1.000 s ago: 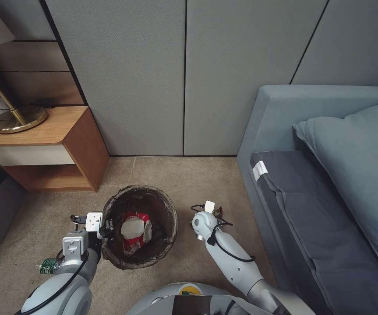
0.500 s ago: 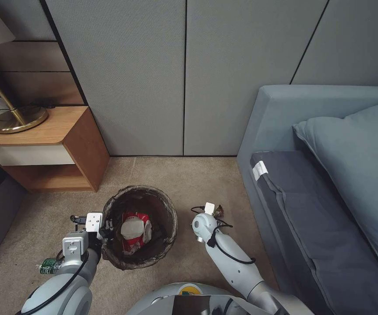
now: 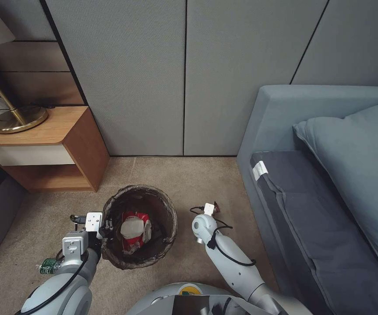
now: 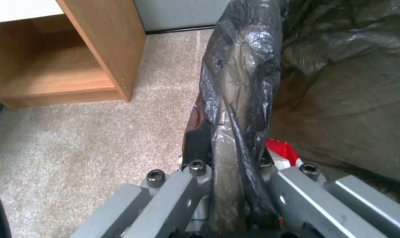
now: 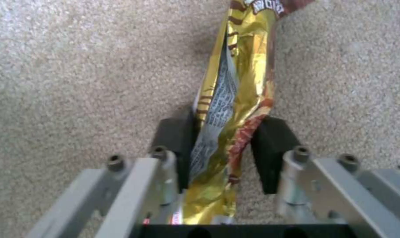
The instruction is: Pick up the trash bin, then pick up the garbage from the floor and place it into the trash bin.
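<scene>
Open beige carpet (image 3: 206,175) lies at 12 o'clock of the round bin with dark bag liner (image 3: 139,225). The wooden nightstand (image 3: 61,148) blocks 10 o'clock; the grey-blue sofa (image 3: 285,175) walls off 3 o'clock. A narrow carpet strip separates bin and sofa.

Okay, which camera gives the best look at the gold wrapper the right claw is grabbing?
The right wrist view: the gold foil wrapper stands large between the right claw pads, print visible. The head view shows only a small scrap beyond the wrist; the left wrist view looks at the trash bin.
</scene>
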You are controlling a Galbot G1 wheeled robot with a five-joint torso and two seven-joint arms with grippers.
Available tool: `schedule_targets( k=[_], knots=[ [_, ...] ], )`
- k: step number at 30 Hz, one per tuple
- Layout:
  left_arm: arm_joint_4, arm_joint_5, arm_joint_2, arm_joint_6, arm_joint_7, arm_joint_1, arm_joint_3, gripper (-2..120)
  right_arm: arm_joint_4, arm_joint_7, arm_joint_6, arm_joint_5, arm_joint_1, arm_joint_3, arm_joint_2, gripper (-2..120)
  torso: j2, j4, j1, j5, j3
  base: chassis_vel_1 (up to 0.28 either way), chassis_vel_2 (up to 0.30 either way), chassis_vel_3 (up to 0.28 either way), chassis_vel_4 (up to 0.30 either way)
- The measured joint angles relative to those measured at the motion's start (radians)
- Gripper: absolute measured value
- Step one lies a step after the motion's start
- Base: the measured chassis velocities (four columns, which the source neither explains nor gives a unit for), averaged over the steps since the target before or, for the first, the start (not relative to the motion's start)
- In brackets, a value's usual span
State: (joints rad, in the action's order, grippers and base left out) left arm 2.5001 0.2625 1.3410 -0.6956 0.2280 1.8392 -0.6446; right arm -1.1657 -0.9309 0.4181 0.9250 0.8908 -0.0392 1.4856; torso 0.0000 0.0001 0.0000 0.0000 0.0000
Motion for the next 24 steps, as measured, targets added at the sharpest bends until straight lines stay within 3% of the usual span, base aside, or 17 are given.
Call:
schedule_targets(
  k=[5,7,17,20,22,24],
  knots=[
    [0.000,0.000,0.000,0.000,0.000,-0.002,0.000,3,0.000,0.003,-0.001,0.000,-0.001,0.001,-0.001,12,0.000,0.0000,0.000,0.0000,0.000,0.000,0.000,0.000,0.000],
    [0.000,0.001,0.001,0.000,-0.001,-0.003,0.001,3,0.000,0.005,-0.001,0.000,-0.001,0.002,-0.002,0,0.000,0.0000,0.000,0.0000,0.000,0.000,0.000,0.000,0.000],
    [0.000,0.004,-0.001,0.000,-0.002,-0.005,0.001,3,-0.024,0.021,-0.009,-0.010,0.001,0.004,-0.014,0,0.000,0.0000,0.000,0.0000,0.000,0.000,0.000,0.000,0.000],
    [0.000,0.007,-0.005,-0.001,-0.002,-0.005,0.001,3,-0.082,0.022,-0.019,-0.015,0.016,0.005,-0.031,0,0.000,0.0000,0.000,0.0000,0.000,0.000,0.000,0.000,0.000],
    [0.000,0.011,-0.011,-0.001,-0.002,-0.006,0.001,3,-0.233,0.020,-0.020,-0.028,0.057,-0.003,-0.080,0,0.000,0.0000,0.000,0.0000,0.000,0.000,0.000,0.000,0.000],
    [0.000,0.013,-0.013,-0.002,-0.001,-0.007,0.001,3,-0.296,0.019,-0.021,-0.034,0.072,-0.006,-0.102,0,0.000,-0.0003,0.000,0.0000,0.000,0.000,0.000,0.000,0.000]
  ],
)
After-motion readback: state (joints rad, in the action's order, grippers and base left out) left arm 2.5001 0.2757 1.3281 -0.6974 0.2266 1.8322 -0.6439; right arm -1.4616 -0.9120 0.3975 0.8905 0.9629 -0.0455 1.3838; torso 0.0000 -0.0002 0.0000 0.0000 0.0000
